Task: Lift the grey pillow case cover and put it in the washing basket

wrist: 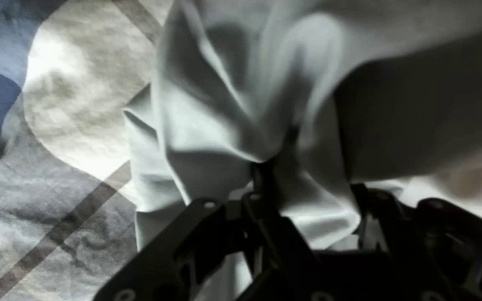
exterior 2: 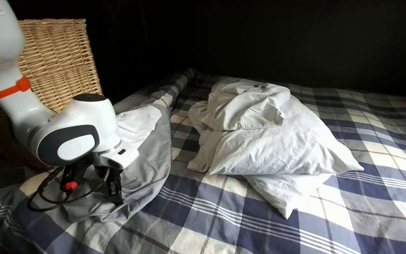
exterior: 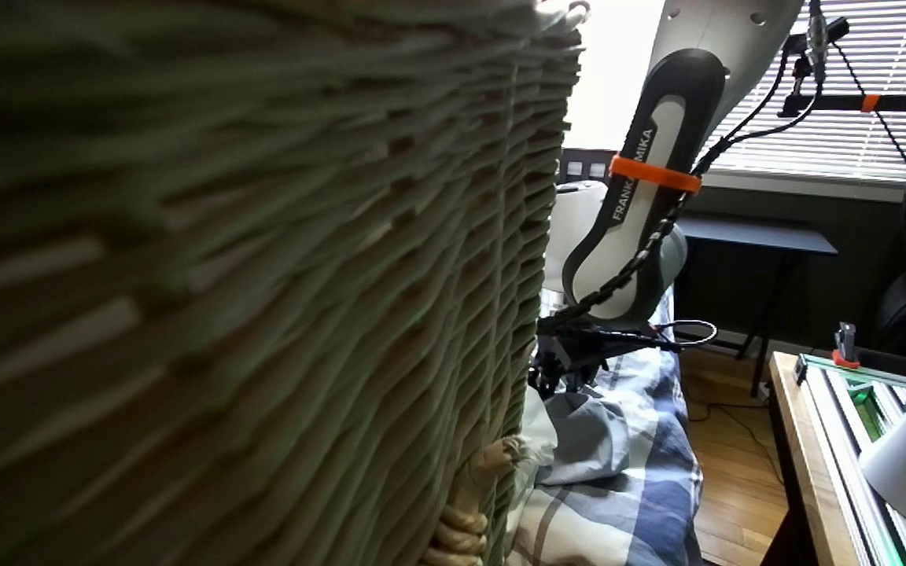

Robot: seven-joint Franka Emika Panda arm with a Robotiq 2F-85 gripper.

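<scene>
The grey pillow case cover (exterior 2: 150,173) lies crumpled on the bed in an exterior view, with a white cloth (exterior 2: 139,121) on its far part. It also shows in an exterior view (exterior: 591,440) and fills much of the wrist view (wrist: 207,129). My gripper (exterior 2: 115,197) points down into its near end. In the wrist view my gripper (wrist: 310,179) has its fingers apart, with a loose fold of grey cloth between them; the fingertips are partly hidden by cloth. The wicker washing basket (exterior 2: 62,67) stands behind the arm and fills the left of an exterior view (exterior: 303,275).
White pillows (exterior 2: 280,151) with a pale cloth (exterior 2: 248,106) on top lie on the checked bed cover (exterior 2: 203,204). A wooden-edged table (exterior: 815,472) with metal rails stands across a strip of floor. A dark small table (exterior: 752,234) is by the window.
</scene>
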